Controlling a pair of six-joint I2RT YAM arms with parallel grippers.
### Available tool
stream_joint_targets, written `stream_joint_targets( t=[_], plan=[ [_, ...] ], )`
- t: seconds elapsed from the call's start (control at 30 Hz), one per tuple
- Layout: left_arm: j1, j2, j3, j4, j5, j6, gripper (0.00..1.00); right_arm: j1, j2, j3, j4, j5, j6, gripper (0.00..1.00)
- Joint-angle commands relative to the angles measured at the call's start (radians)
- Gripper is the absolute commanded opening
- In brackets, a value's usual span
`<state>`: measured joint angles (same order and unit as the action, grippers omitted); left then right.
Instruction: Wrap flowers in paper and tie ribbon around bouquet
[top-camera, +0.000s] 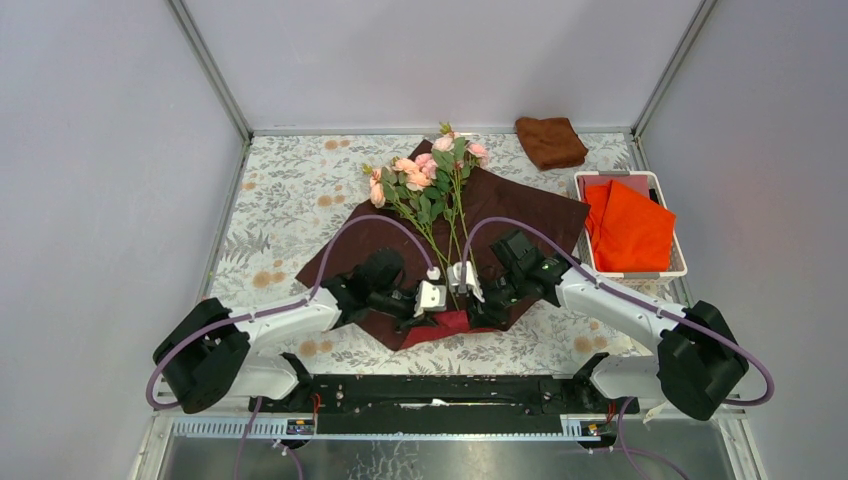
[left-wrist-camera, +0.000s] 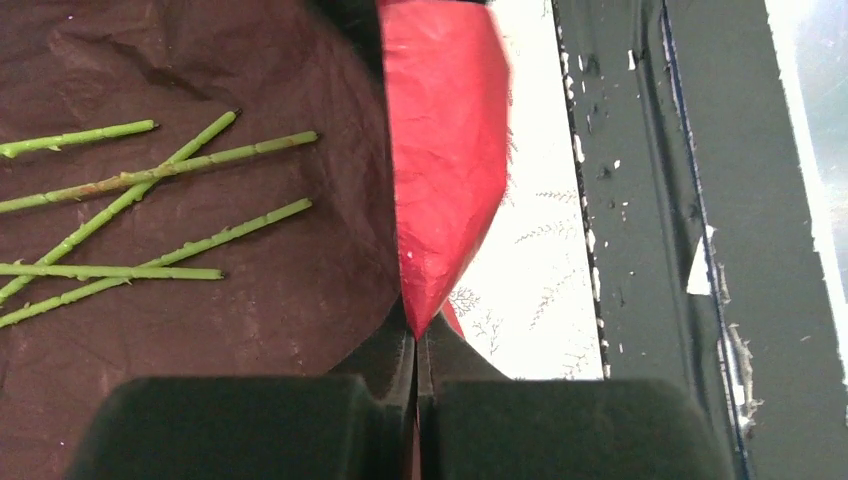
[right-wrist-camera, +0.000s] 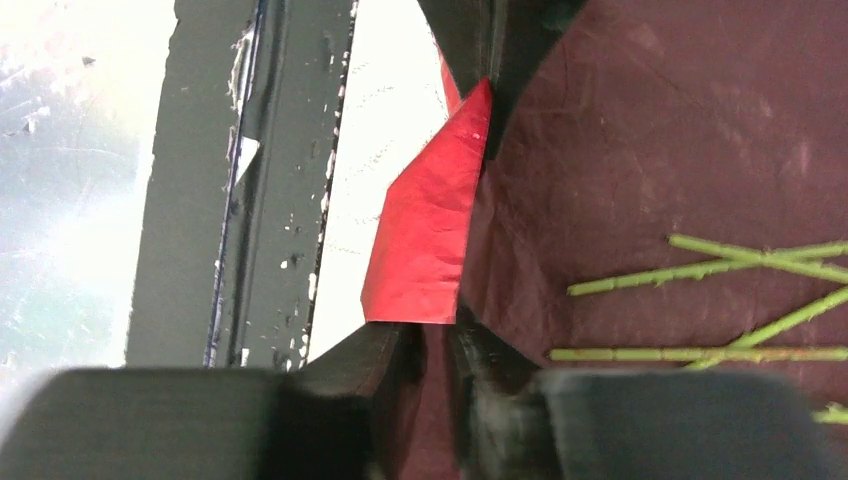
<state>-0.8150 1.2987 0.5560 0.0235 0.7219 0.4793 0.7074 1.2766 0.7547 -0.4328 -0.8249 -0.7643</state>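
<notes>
Top external view: large thin sheet of dark maroon-brown paper (top-camera: 520, 205) spread as a diamond on floral-print table cover (top-camera: 290, 190); near corner turned up, showing bright red reverse. Bunch of small pink roses (top-camera: 425, 175) with green leaves and long thin green stems lying on the paper. Heads toward far wall, cut ends toward arm bases. Long axis far-to-near, stems slightly fanned, not wrapped.

Left wrist view: bare green stem ends (left-wrist-camera: 150, 180) crossing loosely on maroon side. Tip of red fold (left-wrist-camera: 445, 150) pinched by left gripper (left-wrist-camera: 415, 345), jaws pressed fully together.

Right wrist view: same fold met from the opposite side by right gripper (right-wrist-camera: 430, 350). Jaws slightly parted, strip of paper lying in the gap. Firm pinch or loose contact: cannot tell.

Elsewhere, top external view: folded brown cloth (top-camera: 550, 142) at far right of table. White basket (top-camera: 616, 176) holding orange sheets (top-camera: 630, 230), just beside right corner of paper.
</notes>
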Motion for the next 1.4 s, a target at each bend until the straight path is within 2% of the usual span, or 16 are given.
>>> stream_joint_targets(
  t=[0.0, 0.07, 0.2, 0.27, 0.37, 0.43, 0.5, 0.57, 0.67, 0.8, 1.03, 1.2, 1.27, 1.37],
  plan=[
    [0.028, 0.0, 0.065, -0.021, 0.052, -0.047, 0.0, -0.017, -0.034, 0.05, 0.051, 0.049, 0.101, 0.43],
    [0.076, 0.021, 0.087, -0.05, 0.084, -0.086, 0.0, -0.052, -0.058, 0.052, 0.132, 0.076, 0.266, 0.53],
    [0.206, 0.094, 0.128, -0.063, 0.144, -0.126, 0.0, -0.198, -0.082, 0.047, 0.348, 0.014, 0.633, 0.63],
    [0.247, 0.131, 0.14, -0.06, 0.18, -0.149, 0.0, -0.257, -0.059, 0.042, 0.464, -0.002, 0.8, 0.64],
    [0.253, 0.179, 0.159, -0.074, 0.188, -0.16, 0.0, -0.351, 0.013, 0.048, 0.599, -0.024, 1.024, 0.65],
    [0.258, 0.199, 0.174, -0.086, 0.182, -0.165, 0.0, -0.378, 0.076, 0.061, 0.643, 0.099, 1.133, 0.6],
    [0.26, 0.216, 0.202, -0.123, 0.179, -0.152, 0.0, -0.38, 0.151, 0.096, 0.568, 0.319, 1.169, 0.5],
    [0.26, 0.221, 0.226, -0.165, 0.173, -0.134, 0.0, -0.378, 0.237, 0.146, 0.479, 0.47, 1.167, 0.43],
    [0.26, 0.213, 0.235, -0.201, 0.168, -0.107, 0.0, -0.365, 0.34, 0.2, 0.439, 0.556, 1.132, 0.41],
    [0.258, 0.222, 0.249, -0.233, 0.169, -0.083, 0.04, -0.29, 0.445, 0.231, 0.459, 0.581, 1.11, 0.35],
    [0.258, 0.259, 0.292, -0.276, 0.175, -0.072, 0.02, -0.194, 0.577, 0.285, 0.486, 0.54, 1.129, 0.29],
    [0.26, 0.25, 0.285, -0.276, 0.163, -0.066, 0.02, -0.176, 0.57, 0.278, 0.518, 0.368, 1.162, 0.29],
    [0.261, 0.253, 0.286, -0.275, 0.164, -0.066, 0.01, -0.173, 0.534, 0.281, 0.499, 0.294, 1.157, 0.32],
    [0.262, 0.258, 0.288, -0.277, 0.164, -0.07, 0.01, -0.172, 0.444, 0.307, 0.342, 0.302, 1.069, 0.47]
  ],
)
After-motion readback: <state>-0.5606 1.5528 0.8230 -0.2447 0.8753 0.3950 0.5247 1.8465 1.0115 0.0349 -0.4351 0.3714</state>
